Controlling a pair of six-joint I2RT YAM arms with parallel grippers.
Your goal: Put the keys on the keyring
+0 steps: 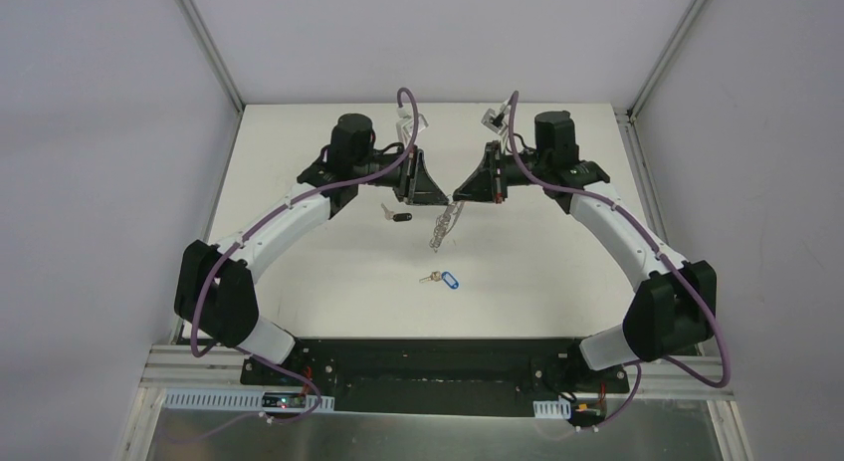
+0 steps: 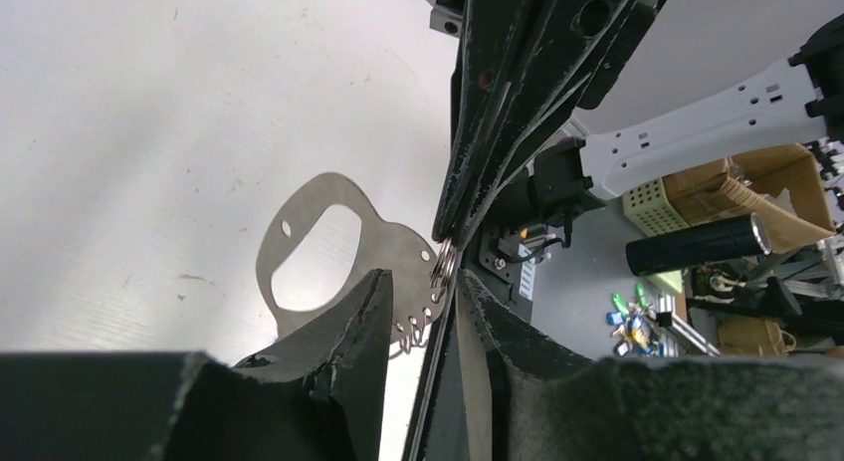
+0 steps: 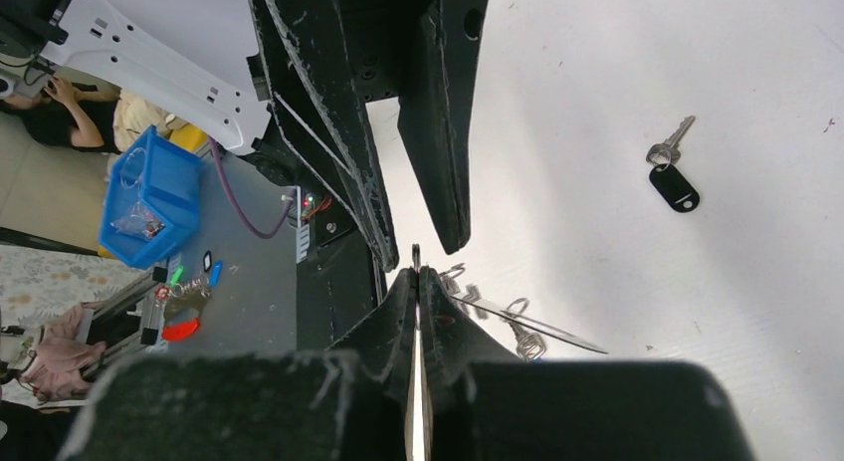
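The keyring point(image 1: 445, 225) was held over the surface point(image 1: 557, 272), clamped at its clip edge between the closed fingers of the right hand point(image 3: 417, 274). The left hand point(image 2: 426, 297) was seen with its fingers apart at that same edge. The black-headed key point(image 1: 396, 216) and the blue-tagged key point(image 1: 443, 279) were seen lying apart on the surface. Any writing on them was too small to be read.

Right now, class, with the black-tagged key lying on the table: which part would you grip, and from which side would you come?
Grip the black tag, probably from straight above, closing across its narrower width. The key lies flat on the table, so a sideways approach would likely find no edge to catch, and the oval tag looks its bulkiest part; the metal blade is thin.
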